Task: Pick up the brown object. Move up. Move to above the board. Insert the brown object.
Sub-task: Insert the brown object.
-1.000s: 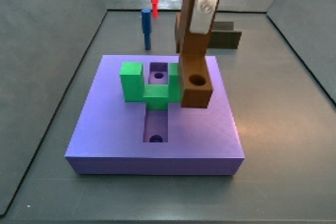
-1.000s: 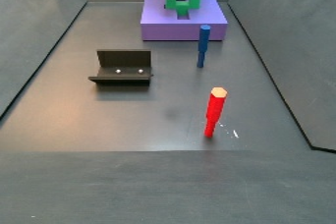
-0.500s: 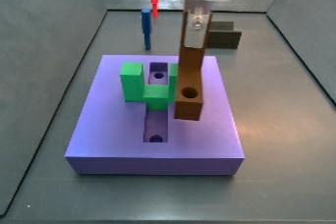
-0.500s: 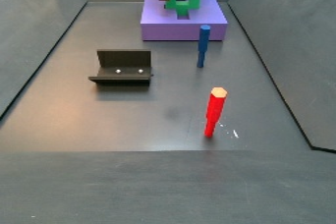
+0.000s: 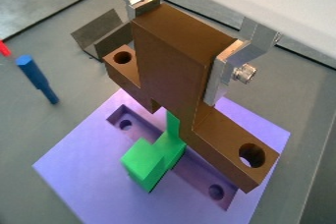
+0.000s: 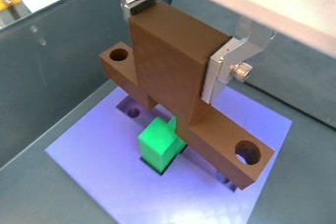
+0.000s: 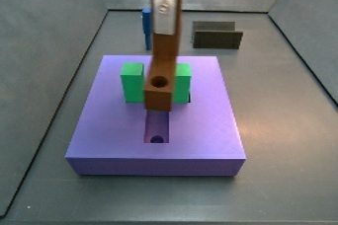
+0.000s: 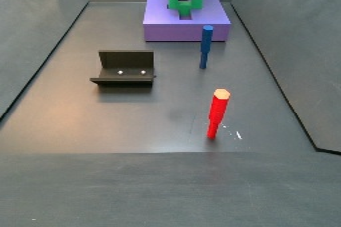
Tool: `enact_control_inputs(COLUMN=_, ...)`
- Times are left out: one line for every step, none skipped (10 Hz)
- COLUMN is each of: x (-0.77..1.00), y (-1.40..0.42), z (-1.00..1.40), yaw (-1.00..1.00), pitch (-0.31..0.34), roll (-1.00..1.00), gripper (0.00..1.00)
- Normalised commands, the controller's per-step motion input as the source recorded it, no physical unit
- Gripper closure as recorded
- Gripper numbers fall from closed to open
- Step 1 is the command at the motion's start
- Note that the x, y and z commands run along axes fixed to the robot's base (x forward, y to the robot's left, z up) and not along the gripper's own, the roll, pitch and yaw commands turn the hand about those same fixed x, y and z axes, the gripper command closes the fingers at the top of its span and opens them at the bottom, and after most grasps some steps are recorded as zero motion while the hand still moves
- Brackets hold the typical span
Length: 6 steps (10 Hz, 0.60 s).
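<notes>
You've got the brown object [image 7: 161, 56] clamped in the gripper [image 5: 197, 43]: silver fingers [image 5: 246, 59] press on opposite faces of its thick block end in both wrist views. It's plain brown, a chunky block up top plus a flat narrow bar with a round hole [image 7: 158, 82] near one end; the wrist views show it as a cross-arm with more holes [image 6: 245, 151].

Long bar is level, crosswise under the upright block, block end up in the jaws.

It sits over the middle of the board [image 7: 93, 135], the bar's near tip in front of the green U-shaped block [image 7: 132, 83] and above the slot [image 7: 157, 130]. Can't tell whether the tip touches the board.

The fixture [image 8: 124, 69], blue peg [image 8: 206, 47] and red peg [image 8: 217, 114] stand on the floor, well apart from the board.
</notes>
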Motion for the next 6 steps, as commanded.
enact_control_inputs(x=0.00, y=0.00, z=-0.09, yaw=0.06, pitch=-0.023, roll=0.06, gripper=1.00)
enact_control_inputs(x=0.01, y=0.00, z=-0.17, yaw=0.13, pitch=0.000, roll=0.07, gripper=1.00)
enact_control_inputs(x=0.01, y=0.00, z=-0.19, yaw=0.21, pitch=-0.004, roll=0.05, gripper=1.00)
enact_control_inputs(x=0.05, y=0.00, z=-0.17, yaw=0.19, pitch=0.000, roll=0.00, gripper=1.00)
enact_control_inputs(x=0.01, y=0.00, z=-0.19, yaw=0.17, pitch=-0.019, roll=0.00, gripper=1.00)
enact_control_inputs(x=0.00, y=0.00, z=-0.21, yaw=0.14, pitch=-0.030, roll=0.00, gripper=1.00)
